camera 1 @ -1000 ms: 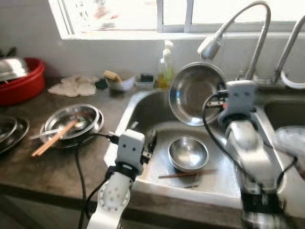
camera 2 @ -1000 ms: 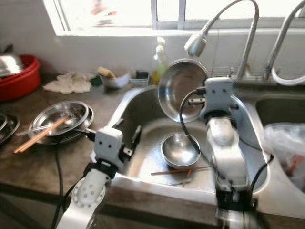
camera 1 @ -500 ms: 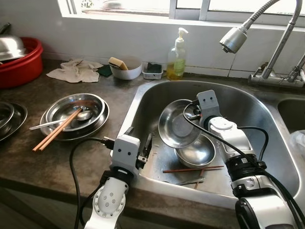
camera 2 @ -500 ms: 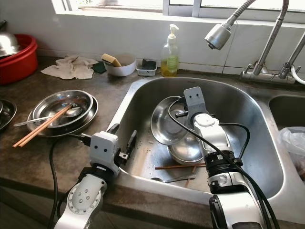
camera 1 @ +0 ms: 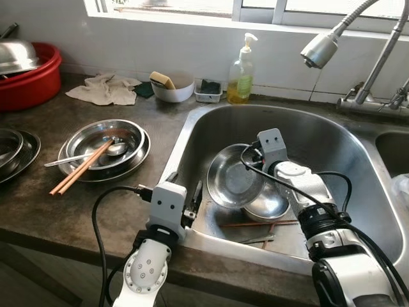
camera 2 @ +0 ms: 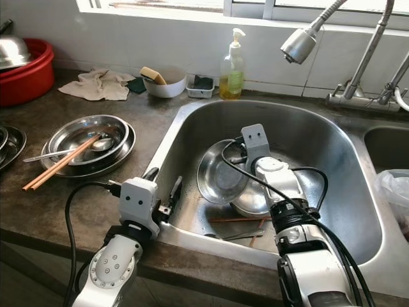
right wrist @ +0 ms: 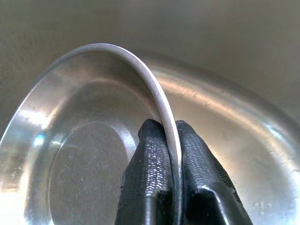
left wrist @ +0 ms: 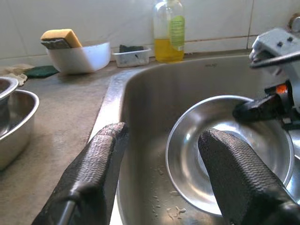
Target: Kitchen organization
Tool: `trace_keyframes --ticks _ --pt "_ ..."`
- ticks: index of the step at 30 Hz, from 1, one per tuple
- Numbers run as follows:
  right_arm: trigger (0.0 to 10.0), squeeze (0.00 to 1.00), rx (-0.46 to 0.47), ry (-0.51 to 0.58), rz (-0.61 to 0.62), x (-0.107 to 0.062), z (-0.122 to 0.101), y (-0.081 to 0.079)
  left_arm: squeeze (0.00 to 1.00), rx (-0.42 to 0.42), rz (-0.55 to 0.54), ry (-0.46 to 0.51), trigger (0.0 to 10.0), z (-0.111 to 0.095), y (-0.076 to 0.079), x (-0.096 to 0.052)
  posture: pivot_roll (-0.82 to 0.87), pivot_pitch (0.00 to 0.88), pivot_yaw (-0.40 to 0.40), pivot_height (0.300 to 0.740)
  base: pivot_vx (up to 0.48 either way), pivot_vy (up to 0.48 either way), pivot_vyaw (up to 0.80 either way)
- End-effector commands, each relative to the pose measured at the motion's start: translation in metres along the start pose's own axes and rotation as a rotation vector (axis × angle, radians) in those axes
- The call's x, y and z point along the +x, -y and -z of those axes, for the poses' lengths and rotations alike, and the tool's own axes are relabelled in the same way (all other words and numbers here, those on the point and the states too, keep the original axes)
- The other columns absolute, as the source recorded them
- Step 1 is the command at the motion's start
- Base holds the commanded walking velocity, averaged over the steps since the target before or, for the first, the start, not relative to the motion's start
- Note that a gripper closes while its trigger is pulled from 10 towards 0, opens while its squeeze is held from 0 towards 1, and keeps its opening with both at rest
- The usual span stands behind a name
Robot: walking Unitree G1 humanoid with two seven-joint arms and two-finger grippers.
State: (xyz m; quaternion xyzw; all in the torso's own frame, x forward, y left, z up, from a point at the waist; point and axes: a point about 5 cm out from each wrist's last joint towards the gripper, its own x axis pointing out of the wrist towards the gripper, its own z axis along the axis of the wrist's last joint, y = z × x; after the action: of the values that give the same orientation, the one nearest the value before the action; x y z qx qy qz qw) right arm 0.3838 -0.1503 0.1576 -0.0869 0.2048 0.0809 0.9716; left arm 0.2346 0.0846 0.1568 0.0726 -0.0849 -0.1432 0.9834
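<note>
In the sink (camera 1: pixel 358 192), my right gripper (camera 1: pixel 251 158) is shut on the rim of a shallow steel dish (camera 1: pixel 227 183). The dish is tilted, and its lower edge leans against a small steel bowl (camera 1: pixel 271 204) on the sink floor. The right wrist view shows both fingers pinching the thin rim of the dish (right wrist: pixel 93 154). Brown chopsticks (camera 1: pixel 259 224) lie on the sink floor in front of the bowl. My left gripper (camera 1: pixel 185 187) hovers at the sink's left rim, open and holding nothing. In the left wrist view the left gripper (left wrist: pixel 164 140) points at the dish (left wrist: pixel 220 154).
On the counter to the left is a stack of steel plates (camera 1: pixel 131 153) with chopsticks (camera 1: pixel 80 169) and a spoon. Further left are steel bowls (camera 1: pixel 13 147) and a red basin (camera 1: pixel 32 80). A cloth (camera 1: pixel 105 89), a white bowl with a sponge (camera 1: pixel 171 89), a soap bottle (camera 1: pixel 241 73) and the faucet (camera 1: pixel 319 48) line the back.
My right gripper has brought the steel dish down from beside the faucet head into the sink, where it leans on the small bowl. The camera tilted down. The left gripper moved a little sideways and down.
</note>
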Motion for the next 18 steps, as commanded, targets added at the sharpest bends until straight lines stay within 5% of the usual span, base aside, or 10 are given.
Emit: trace_keyframes --ticks 1,3,4,5,15,16,17,18 --pt "10.0 0.0 0.001 0.003 -0.012 0.0004 -0.0025 -0.0008 0.0 0.004 -0.003 0.002 10.0 -0.0033 0.0009 -0.0023 0.13 0.123 -0.047 0.74 0.0 0.0 0.0" --pt "10.0 0.0 0.0 0.002 -0.012 0.0005 -0.0023 -0.0009 0.0 0.004 -0.003 0.002 10.0 -0.0034 0.0008 -0.0022 0.13 0.123 -0.047 0.74 0.0 0.0 0.0" --pt "10.0 0.21 0.0 0.0 -0.013 0.0006 -0.0021 -0.001 0.0 0.004 -0.003 0.003 10.0 -0.0035 0.0008 -0.0021 0.13 0.123 -0.047 0.74 0.0 0.0 0.0" --pt "10.0 1.0 0.0 0.0 -0.013 0.0007 -0.002 -0.001 0.0 0.004 -0.002 0.003 10.0 -0.0035 0.0008 -0.002 0.12 0.124 -0.045 0.74 0.0 0.0 0.0" --pt "10.0 1.0 0.014 0.02 -0.001 0.0006 -0.0031 -0.0001 0.0 0.004 -0.004 0.001 10.0 -0.0034 0.0003 -0.0008 0.12 0.121 -0.044 0.74 0.0 0.0 0.0" --pt "10.0 0.73 0.016 0.045 0.0 -0.0003 -0.0059 -0.0004 0.0 0.005 -0.003 0.001 10.0 -0.0032 0.0001 -0.0005 0.12 0.12 -0.043 0.74 0.0 0.0 0.0" --pt "10.0 0.73 0.017 0.063 0.001 -0.0009 -0.0079 -0.0005 0.0 0.006 -0.003 0.001 10.0 -0.0031 0.0 -0.0004 0.12 0.12 -0.043 0.74 0.0 0.0 0.0" --pt "10.0 0.05 0.016 0.087 0.004 -0.0019 -0.0108 -0.0006 0.0 0.007 -0.003 0.001 10.0 -0.003 -0.0001 0.0 0.12 0.116 -0.044 0.74 0.0 0.0 0.0"
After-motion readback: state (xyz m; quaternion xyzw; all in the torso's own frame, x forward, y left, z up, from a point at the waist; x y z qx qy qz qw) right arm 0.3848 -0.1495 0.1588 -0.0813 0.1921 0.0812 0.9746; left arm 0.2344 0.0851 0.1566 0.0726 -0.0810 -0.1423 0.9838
